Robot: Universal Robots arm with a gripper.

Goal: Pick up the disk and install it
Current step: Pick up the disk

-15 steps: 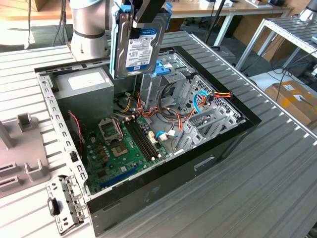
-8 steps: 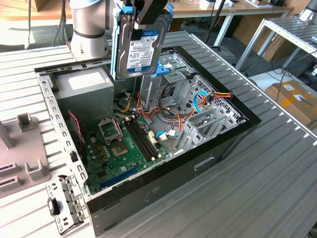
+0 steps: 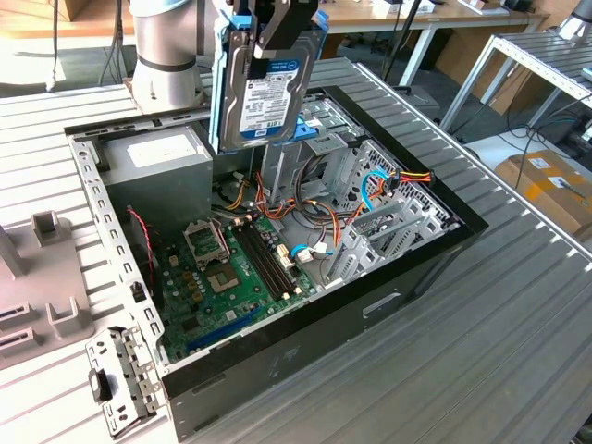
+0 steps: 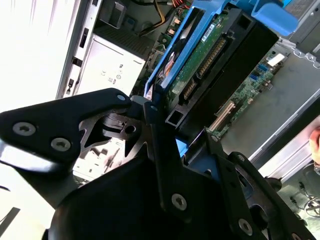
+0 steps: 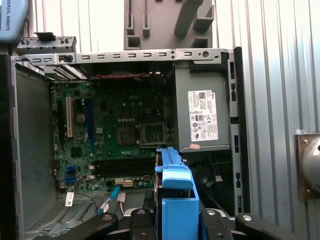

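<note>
The disk [image 3: 271, 91] hangs upright above the open computer case [image 3: 435, 242], label facing the camera, in its light blue carrier. My gripper [image 3: 285, 32] is shut on its upper edge. In the second wrist view the black fingers [image 4: 161, 150] clamp the carrier's blue rim, and the disk [image 4: 202, 55] shows its green circuit board. In the first wrist view the blue carrier of the disk [image 5: 175, 192] stands edge-on over the case interior, between the gripper's [image 5: 175, 220] black arms. Under the disk, at the back of the case, is the metal drive cage [image 3: 326, 125] with a blue latch piece.
Inside the case lie a green motherboard [image 3: 231, 268], a grey power supply [image 3: 157, 159] and orange and blue cables [image 3: 384, 185]. A grey fixture [image 3: 42, 277] and a loose metal bracket [image 3: 118, 379] rest on the ribbed table [image 3: 481, 351] at the exterior view's left.
</note>
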